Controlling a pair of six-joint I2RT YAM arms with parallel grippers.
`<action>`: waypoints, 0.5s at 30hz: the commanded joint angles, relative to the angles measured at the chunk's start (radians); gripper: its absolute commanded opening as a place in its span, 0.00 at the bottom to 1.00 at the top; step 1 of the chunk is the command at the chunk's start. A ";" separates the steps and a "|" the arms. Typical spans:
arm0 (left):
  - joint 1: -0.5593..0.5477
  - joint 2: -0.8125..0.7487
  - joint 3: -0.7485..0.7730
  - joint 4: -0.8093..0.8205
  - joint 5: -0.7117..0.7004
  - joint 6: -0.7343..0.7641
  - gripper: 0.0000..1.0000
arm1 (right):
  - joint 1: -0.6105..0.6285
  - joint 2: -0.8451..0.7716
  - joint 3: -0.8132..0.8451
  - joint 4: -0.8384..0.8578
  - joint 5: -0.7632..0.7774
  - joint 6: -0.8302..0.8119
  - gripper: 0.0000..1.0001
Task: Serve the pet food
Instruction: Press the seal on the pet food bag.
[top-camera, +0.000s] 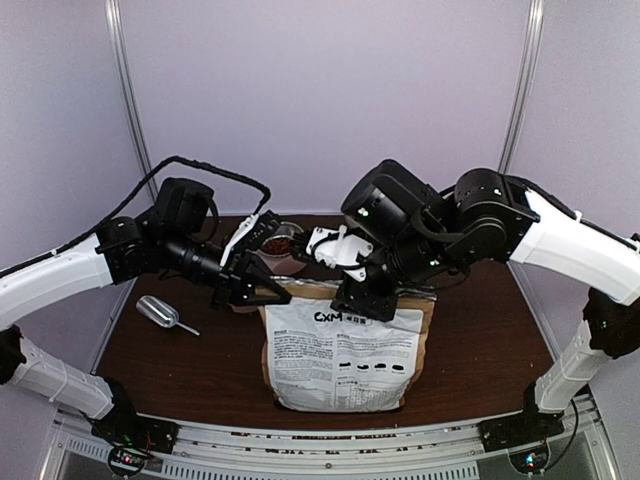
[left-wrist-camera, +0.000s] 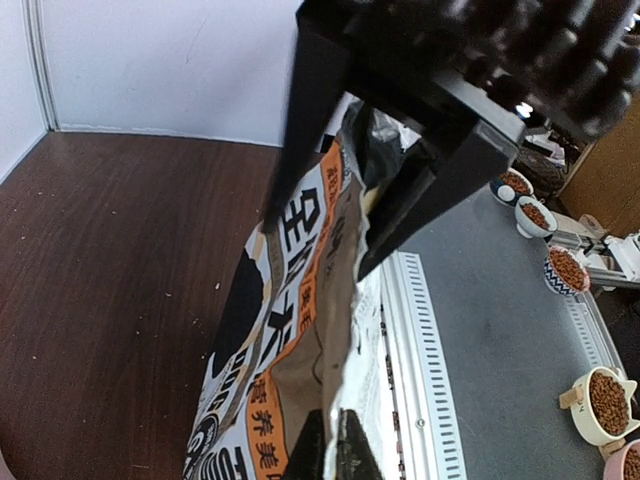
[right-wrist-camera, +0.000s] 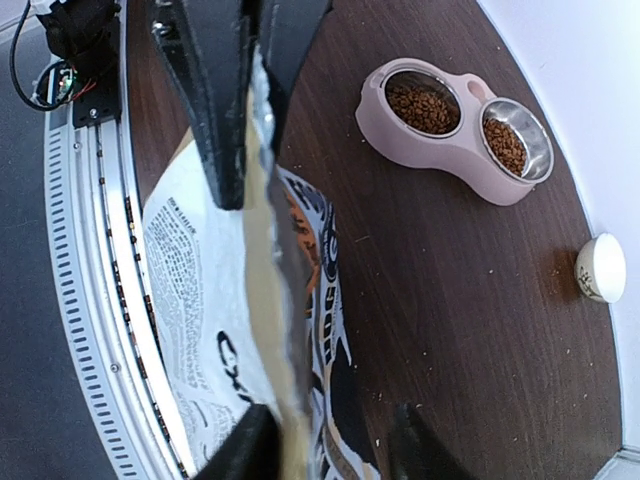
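Observation:
The white-and-kraft pet food bag (top-camera: 342, 350) stands upright at the table's front middle. My left gripper (top-camera: 262, 290) is at its top left corner; in the left wrist view my left gripper (left-wrist-camera: 345, 448) is shut on the bag's (left-wrist-camera: 300, 330) silver-lined top edge. My right gripper (top-camera: 366, 300) is at the bag's top middle. In the right wrist view my right gripper (right-wrist-camera: 330, 452) has its jaws partly open, with the bag's (right-wrist-camera: 210, 270) top edge between them, close to one finger (right-wrist-camera: 240, 450). Brown kibble (right-wrist-camera: 425, 108) lies in both bowls of the pink feeder (right-wrist-camera: 440, 150).
A metal scoop (top-camera: 165, 313) lies on the table left of the bag. The pink feeder (top-camera: 280, 247) stands behind the bag. A small white round object (right-wrist-camera: 598, 268) sits near the back wall. Several bowls of kibble (left-wrist-camera: 605, 400) stand on the floor beyond the table's front rail (left-wrist-camera: 420, 380).

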 joint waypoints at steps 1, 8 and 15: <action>0.005 -0.038 -0.006 0.146 0.066 0.003 0.04 | 0.017 -0.004 0.011 -0.032 0.143 -0.018 0.20; -0.060 -0.115 -0.055 0.097 -0.211 0.134 0.64 | -0.004 -0.100 -0.028 0.043 0.048 0.050 0.00; -0.141 -0.117 -0.064 0.071 -0.397 0.189 0.73 | -0.070 -0.206 -0.053 0.134 -0.317 0.052 0.00</action>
